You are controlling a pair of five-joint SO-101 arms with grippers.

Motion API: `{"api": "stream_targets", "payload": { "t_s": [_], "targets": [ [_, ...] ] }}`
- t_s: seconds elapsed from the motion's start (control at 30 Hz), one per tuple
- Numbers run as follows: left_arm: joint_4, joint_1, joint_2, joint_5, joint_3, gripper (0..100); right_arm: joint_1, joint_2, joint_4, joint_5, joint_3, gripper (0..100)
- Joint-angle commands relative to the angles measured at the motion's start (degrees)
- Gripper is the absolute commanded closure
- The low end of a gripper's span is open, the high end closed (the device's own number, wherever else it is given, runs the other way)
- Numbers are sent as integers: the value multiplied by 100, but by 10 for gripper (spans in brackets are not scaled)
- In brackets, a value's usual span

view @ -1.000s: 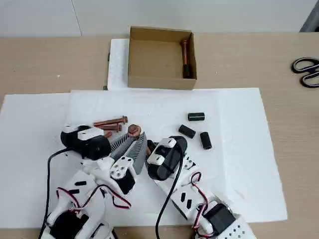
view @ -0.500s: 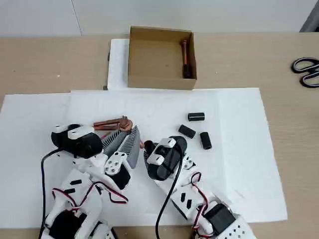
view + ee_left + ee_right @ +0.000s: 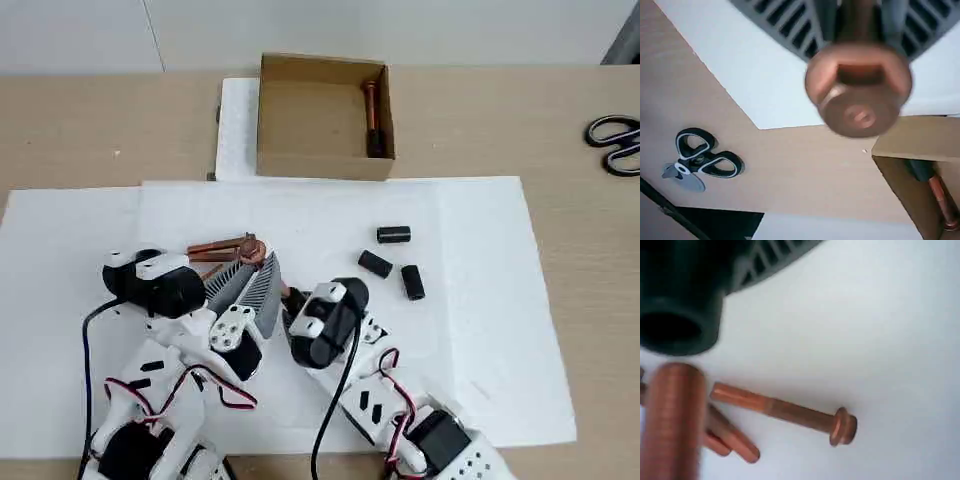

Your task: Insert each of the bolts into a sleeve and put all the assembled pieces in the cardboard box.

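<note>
Both arms crouch low side by side, left tool (image 3: 262, 265) and right tool (image 3: 292, 296) clamped, tips close together.

Bolts (image 3: 215, 246), sleeves (image 3: 393, 235) loose; one assembly (image 3: 371, 110) in box (image 3: 320, 165).

Bright, even light throughout — shadows soft and faint.
</note>
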Motion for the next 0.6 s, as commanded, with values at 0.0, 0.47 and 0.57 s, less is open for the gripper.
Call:
{"api": "stream_targets", "payload": {
  "t_s": [0.0,0.47,0.57],
  "targets": [
    [97,0,-35,-26,-286,994,57,-66,-40,53,18,995],
    [18,9,-35,114,-127,994,-259,-66,-40,53,-97,995],
    [44,18,-35,123,-75,994,-295,-66,-40,53,-97,995]
  ]
}}
